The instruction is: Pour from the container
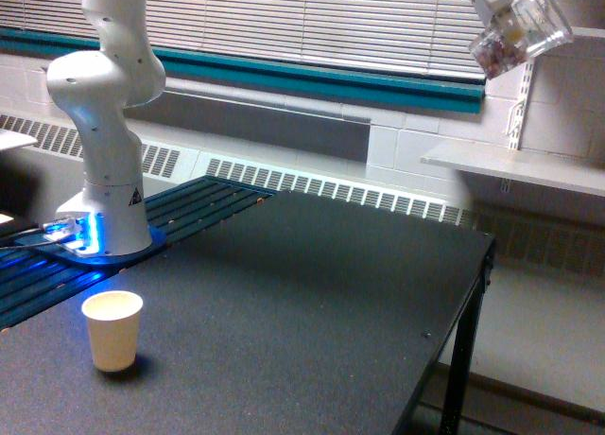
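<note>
High at the exterior view's upper right, well above and beyond the desk's far right corner, the gripper [493,2] holds the container [522,33]. Only its white lower part shows at the top edge of the view, so the fingers cannot be made out clearly, but they are clamped on the container, which hangs in the air with nothing else under it. The container is clear plastic and tilted, its mouth angled up toward the right and its base down to the left. Small brownish-pink bits [493,49] are gathered in that lower left end.

The desk [312,303] has a dark, speckled top. Near its front left corner a small cream paper cup [112,330] stands upright, well apart from the container. Behind it, at the left edge, the arm's white base [104,170] rises from a mount lit by a blue glow [80,234], standing on a dark slatted panel [203,203].

Past the far edge run a radiator grille [321,184], a teal band [312,76] under closed blinds [312,19], and a pale shelf [515,165] on the wall at right.
</note>
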Robot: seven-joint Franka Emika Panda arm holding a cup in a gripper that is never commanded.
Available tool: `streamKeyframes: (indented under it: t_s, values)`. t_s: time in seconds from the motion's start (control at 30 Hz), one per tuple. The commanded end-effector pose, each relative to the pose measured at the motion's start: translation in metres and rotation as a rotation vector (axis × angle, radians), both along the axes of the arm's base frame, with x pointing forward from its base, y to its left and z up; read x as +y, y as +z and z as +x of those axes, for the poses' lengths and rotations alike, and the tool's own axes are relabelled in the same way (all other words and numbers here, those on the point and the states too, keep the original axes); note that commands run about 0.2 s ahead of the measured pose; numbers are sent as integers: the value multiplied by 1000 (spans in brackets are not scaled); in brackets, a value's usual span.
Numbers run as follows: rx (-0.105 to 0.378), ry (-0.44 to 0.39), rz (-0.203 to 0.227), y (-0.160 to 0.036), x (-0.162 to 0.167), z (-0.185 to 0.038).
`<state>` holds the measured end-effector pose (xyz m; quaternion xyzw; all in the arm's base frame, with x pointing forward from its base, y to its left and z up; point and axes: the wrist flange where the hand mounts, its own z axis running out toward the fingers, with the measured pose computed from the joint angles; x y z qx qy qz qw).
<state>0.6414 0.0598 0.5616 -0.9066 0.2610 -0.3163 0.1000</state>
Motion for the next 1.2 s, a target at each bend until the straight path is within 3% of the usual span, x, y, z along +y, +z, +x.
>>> streamKeyframes:
  t_s: [0.03, 0.17, 0.3, 0.53, 0.87, 1.2]
  values:
    - [-54, -187, 87, 15, -99, -23]
    - [-38, -247, 147, 7, -124, -41]
    - [-36, -288, 143, 5, -157, -64]
    - [-52, -359, 101, 7, -220, -112]
    - [-81, -403, 51, 9, -281, -185]
    - [-126, -436, 6, 7, -321, -262]
